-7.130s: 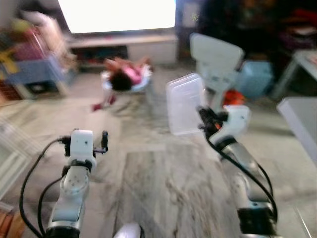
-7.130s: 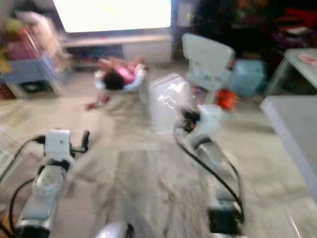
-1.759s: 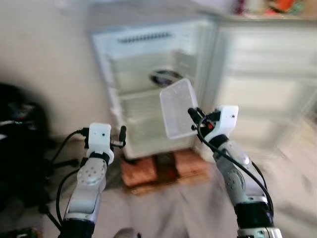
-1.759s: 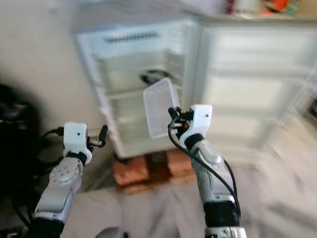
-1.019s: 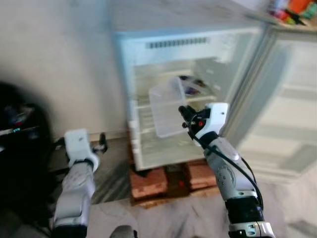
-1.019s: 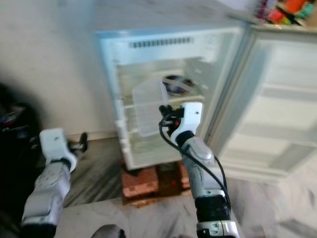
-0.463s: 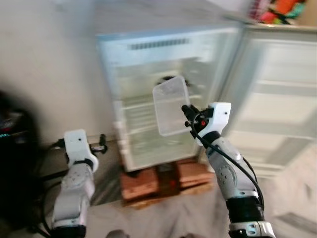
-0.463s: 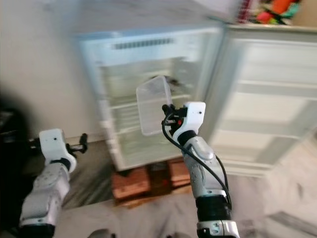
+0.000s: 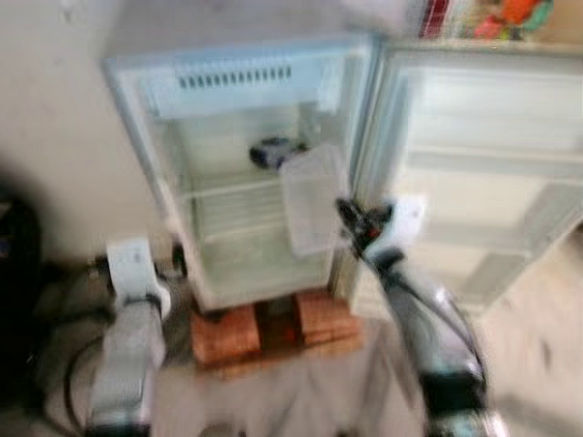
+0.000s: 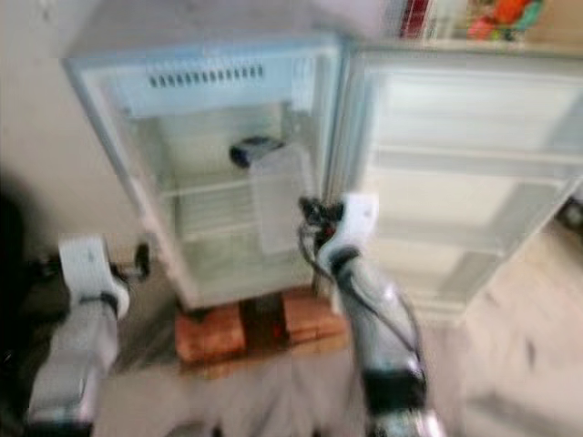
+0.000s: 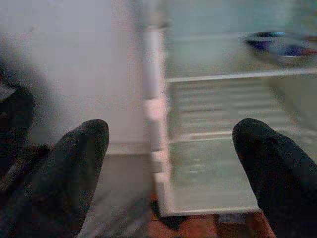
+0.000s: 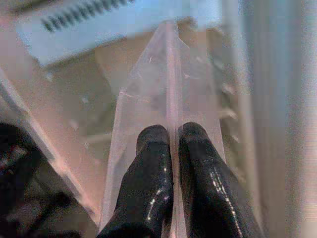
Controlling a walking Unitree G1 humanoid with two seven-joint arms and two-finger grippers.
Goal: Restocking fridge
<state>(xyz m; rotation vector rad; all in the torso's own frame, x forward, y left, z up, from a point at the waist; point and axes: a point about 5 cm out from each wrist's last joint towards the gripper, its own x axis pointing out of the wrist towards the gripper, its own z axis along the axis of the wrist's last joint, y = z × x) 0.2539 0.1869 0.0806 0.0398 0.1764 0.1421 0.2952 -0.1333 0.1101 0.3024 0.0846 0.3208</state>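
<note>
The small white fridge (image 9: 159, 146) stands open in front of me, its door (image 9: 483, 173) swung out to the right. A clear plastic container (image 9: 312, 200) is held upright in front of the middle shelf, my right gripper (image 9: 351, 221) shut on its edge (image 12: 168, 84). A dark bowl (image 9: 271, 151) sits on the upper shelf (image 11: 277, 45). My left gripper (image 11: 171, 144) is open, low by the fridge's left side, with nothing between its fingers (image 11: 74, 158).
The fridge rests on red bricks (image 9: 223, 332) over a pale grey floor. A pale wall (image 9: 46, 137) runs behind on the left, with dark objects (image 9: 14, 282) at the far left. Colourful items (image 9: 492, 14) lie on top at the right.
The camera has swung and blurred, and the fridge now sits more to the left. My right gripper still holds the clear container, at about the same height against the shelves.
</note>
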